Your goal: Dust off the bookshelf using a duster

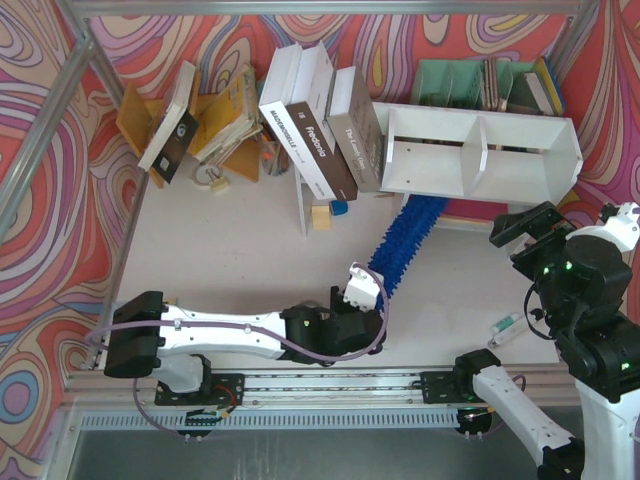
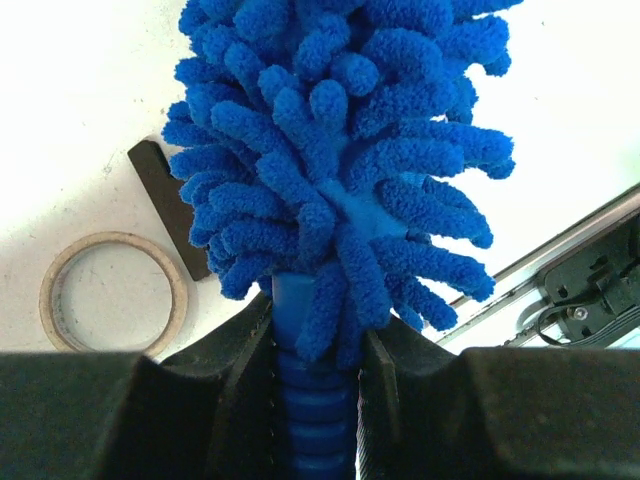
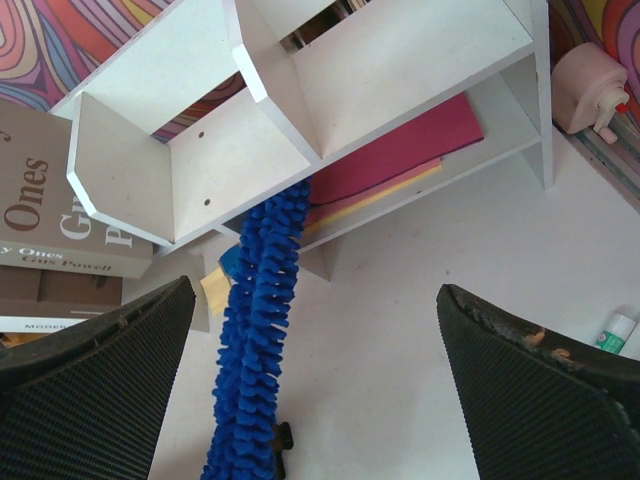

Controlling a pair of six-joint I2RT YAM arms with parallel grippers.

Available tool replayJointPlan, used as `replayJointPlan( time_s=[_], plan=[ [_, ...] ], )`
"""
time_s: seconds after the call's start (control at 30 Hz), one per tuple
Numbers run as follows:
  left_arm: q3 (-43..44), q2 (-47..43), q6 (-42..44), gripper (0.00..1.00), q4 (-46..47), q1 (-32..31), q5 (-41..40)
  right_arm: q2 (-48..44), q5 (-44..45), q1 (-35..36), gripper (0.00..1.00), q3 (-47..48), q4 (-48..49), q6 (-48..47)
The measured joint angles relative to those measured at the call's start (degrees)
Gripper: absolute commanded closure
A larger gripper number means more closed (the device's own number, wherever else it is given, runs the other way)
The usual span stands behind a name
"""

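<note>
Blue ribbed plastic sits clamped in the left tool (image 2: 318, 345): its two jaws are narrow and pressed on the handle of the one duster (image 2: 340, 150), just below the fluffy head. Beside that head lie one tape ring (image 2: 113, 295) and one flat black strip (image 2: 165, 200) on the white tabletop (image 2: 70, 90).

From the grip the duster runs diagonally away across the tabletop. Its far end goes out of sight under the front edge of the one bookshelf (image 1: 480, 150), near the divider between its two compartments.

The left arm lies low along the near edge, reaching from its base on the left toward the middle, with the wrist turned toward the shelf.

The right tool (image 3: 315, 295) is wide open and holds nothing, its two pads well apart. It hangs to the right of the duster and looks at the shelf. The right arm stands raised at the right, its tool near the shelf's right end.

Under the shelf lie red and yellow sheets (image 3: 400, 150). At least three thick books (image 1: 320, 130) lean against its left side.
</note>
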Motion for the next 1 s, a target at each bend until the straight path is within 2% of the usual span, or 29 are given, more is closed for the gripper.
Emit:
replayJointPlan(
  time_s=[0.17,0.43,0.53,0.7,1.0],
  plan=[
    [0.50,0.39,0.55,1.00,0.15,0.02,0.70,0.00,0.00,0.00,0.05,0.00,0.02,0.00],
    [10.95,10.23,5.62,1.00,1.51,0.00,5.38,0.00,-0.22,0.00,0.05,0.00,0.00,0.02],
    [12.44,11.82,6.58,1.00,2.38,0.00,6.23,0.00,-0.22,0.00,0.05,-0.02,0.00,0.02],
    [10.05,10.36,5.84,1.00,2.86,-0.04,5.16,-0.07,-0.35,0.00,0.05,-0.37,0.02,0.02],
    [0.92,0.68,0.35,1.00,0.39,-0.07,0.52,-0.17,-1.07,0.00,0.01,-2.23,1.51,-1.29]
  ],
)
